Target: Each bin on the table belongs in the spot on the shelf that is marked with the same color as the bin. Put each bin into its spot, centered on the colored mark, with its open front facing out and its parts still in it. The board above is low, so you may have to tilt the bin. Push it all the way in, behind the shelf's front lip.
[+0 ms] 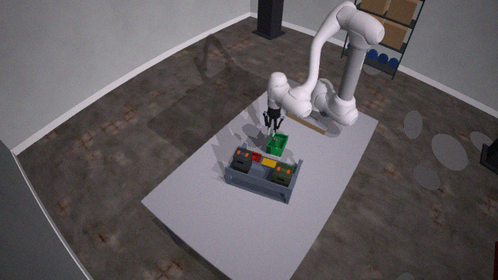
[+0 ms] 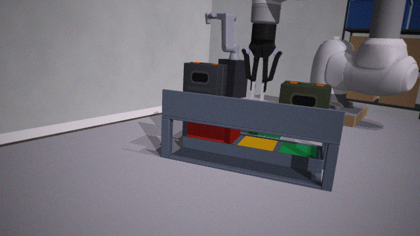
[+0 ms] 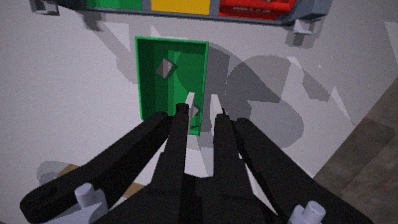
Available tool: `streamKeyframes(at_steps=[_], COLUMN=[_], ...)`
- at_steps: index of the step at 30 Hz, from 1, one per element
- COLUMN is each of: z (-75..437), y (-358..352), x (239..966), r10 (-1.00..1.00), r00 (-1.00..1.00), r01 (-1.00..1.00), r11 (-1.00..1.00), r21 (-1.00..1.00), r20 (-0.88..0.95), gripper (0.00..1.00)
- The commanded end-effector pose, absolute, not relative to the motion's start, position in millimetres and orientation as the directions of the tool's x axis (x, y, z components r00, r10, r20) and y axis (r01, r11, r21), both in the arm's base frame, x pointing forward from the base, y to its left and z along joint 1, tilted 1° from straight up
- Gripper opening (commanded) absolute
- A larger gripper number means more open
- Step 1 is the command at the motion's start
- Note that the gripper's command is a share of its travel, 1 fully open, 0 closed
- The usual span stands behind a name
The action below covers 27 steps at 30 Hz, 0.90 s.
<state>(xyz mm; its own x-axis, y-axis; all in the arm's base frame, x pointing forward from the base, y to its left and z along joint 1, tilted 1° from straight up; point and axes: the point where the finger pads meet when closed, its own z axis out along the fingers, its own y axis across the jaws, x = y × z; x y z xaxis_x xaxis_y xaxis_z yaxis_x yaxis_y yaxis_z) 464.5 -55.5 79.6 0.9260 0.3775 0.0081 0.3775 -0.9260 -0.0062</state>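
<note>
The green bin (image 1: 275,149) (image 3: 161,100) stands on the table behind the shelf (image 1: 257,188) (image 2: 249,109), with grey parts (image 3: 165,68) inside. My gripper (image 1: 272,133) (image 2: 257,94) (image 3: 202,102) points down above the bin's side wall, its fingers a narrow gap apart and nothing seen between them. In the wrist view one fingertip shows over the bin's inside, the other just outside. The red bin (image 1: 255,156) (image 2: 206,132) (image 3: 257,9) sits on the shelf's board. Beside it the yellow mark (image 1: 269,162) (image 2: 257,143) (image 3: 180,6) and green mark (image 2: 298,149) (image 3: 114,4) are bare.
A dark grey case (image 1: 242,160) (image 2: 203,86) and an olive case (image 1: 282,176) (image 2: 303,98) stand on top of the shelf, above the board with the marks. The shelf has end posts (image 2: 167,137). A wood-edged base plate (image 1: 311,127) lies under the arm.
</note>
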Motion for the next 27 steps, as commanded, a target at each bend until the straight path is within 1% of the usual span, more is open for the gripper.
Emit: streamKeyframes(at_steps=[1, 27], z=[76.6, 73.0], y=[-55.4, -55.4], x=[464.5, 464.5], r10=[0.378, 0.378], r00=[0.926, 0.926], r01=[0.378, 0.378], r11=[-0.926, -0.926], r21=[-0.006, -0.006], r20=[0.008, 0.008], gripper=[0.24, 0.24])
